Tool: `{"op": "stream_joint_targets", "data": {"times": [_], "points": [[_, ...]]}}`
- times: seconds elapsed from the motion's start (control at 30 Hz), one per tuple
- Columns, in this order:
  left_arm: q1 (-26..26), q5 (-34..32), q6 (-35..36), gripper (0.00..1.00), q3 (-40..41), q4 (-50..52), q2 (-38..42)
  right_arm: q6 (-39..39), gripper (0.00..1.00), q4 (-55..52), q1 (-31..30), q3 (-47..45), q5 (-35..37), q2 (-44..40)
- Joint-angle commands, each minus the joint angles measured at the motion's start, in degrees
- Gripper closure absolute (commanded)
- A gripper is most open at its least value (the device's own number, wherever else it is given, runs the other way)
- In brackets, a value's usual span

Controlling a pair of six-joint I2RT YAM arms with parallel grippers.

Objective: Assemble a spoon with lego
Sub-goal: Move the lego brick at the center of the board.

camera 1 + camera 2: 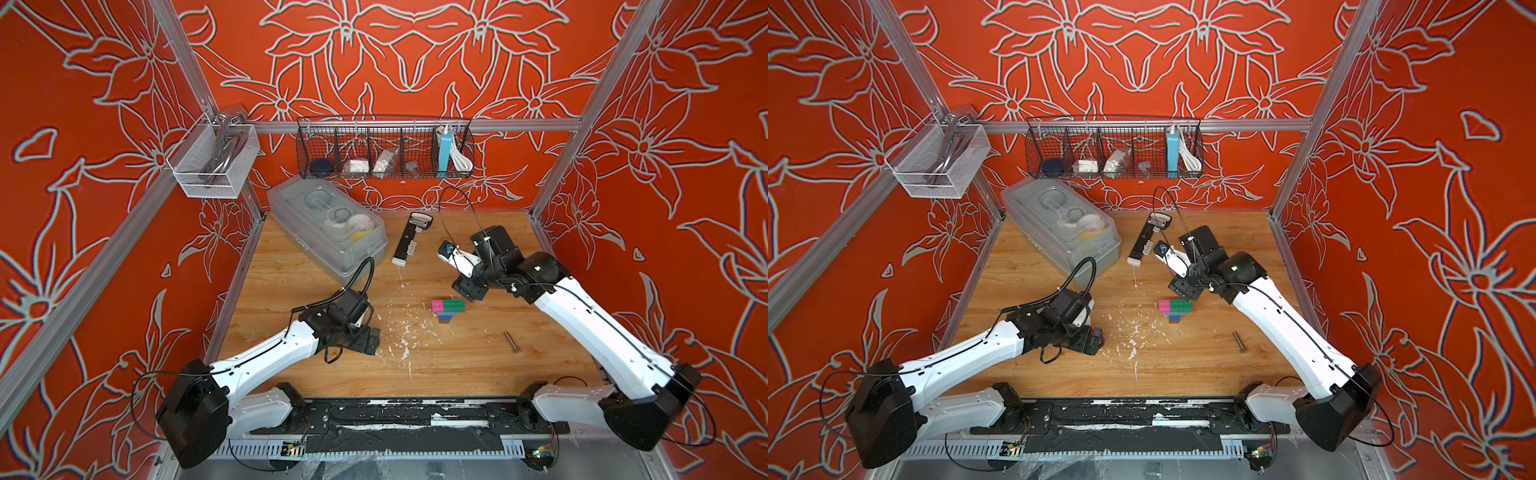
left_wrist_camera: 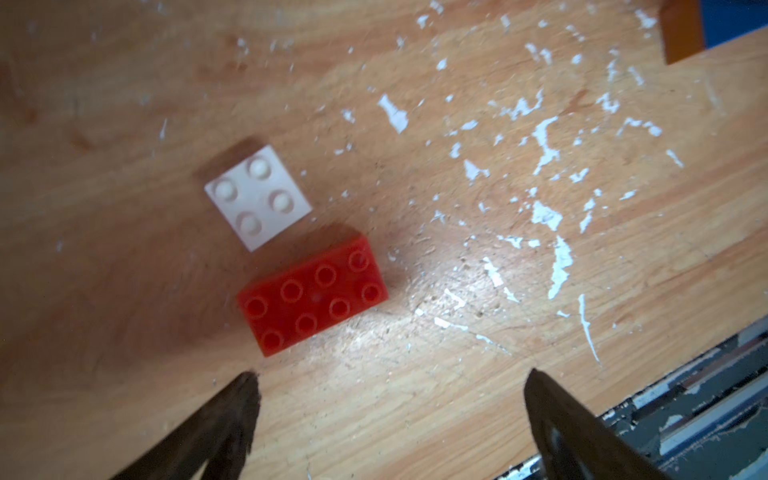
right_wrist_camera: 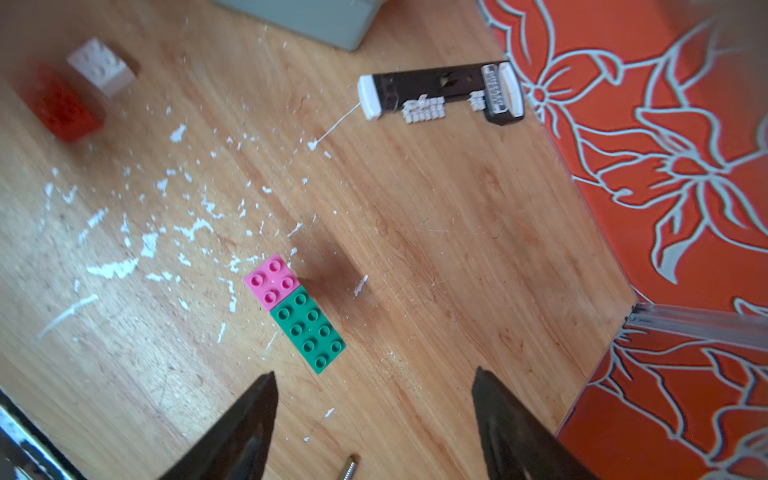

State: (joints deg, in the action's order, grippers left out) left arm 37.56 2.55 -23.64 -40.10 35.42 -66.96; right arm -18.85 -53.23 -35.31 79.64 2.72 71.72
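While tape rolls (image 1: 351,224) are kept in the lidded box (image 1: 357,262), left claw (image 2: 392,374) and right claw (image 3: 374,372) are spread wide.
Nothing is gripped; red brick (image 2: 313,293) and green brick (image 3: 309,330) are untouched.

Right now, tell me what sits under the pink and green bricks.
Beneath the pink brick and green brick, a top view shows blue bricks narrowing downward. Their studs are covered; the right wrist view shows only the top layer.
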Motion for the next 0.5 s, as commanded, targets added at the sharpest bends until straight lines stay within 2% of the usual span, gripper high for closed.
{"op": "stream_joint_targets", "data": {"times": [0.0,0.17,0.23,0.47], "points": [[-0.6,-1.3,-4.5,0.02,0.8,2.4,-1.5,6.4,0.22,-0.9,-0.4,2.4,-1.8,-2.9],[-2.4,-4.0,-4.0,0.02,-0.4,3.8,-5.1,5.9,0.22,-1.2,-0.4,2.5,-0.4,-4.0],[-4.0,-3.0,-4.1,0.02,0.4,2.0,-5.6,5.7,0.21,-1.3,-0.4,2.5,-0.5,-4.1],[-5.2,-2.1,-2.3,0.1,-2.9,-2.1,-12.2,5.3,0.21,-1.5,-0.4,2.6,0.3,-3.3]]}}
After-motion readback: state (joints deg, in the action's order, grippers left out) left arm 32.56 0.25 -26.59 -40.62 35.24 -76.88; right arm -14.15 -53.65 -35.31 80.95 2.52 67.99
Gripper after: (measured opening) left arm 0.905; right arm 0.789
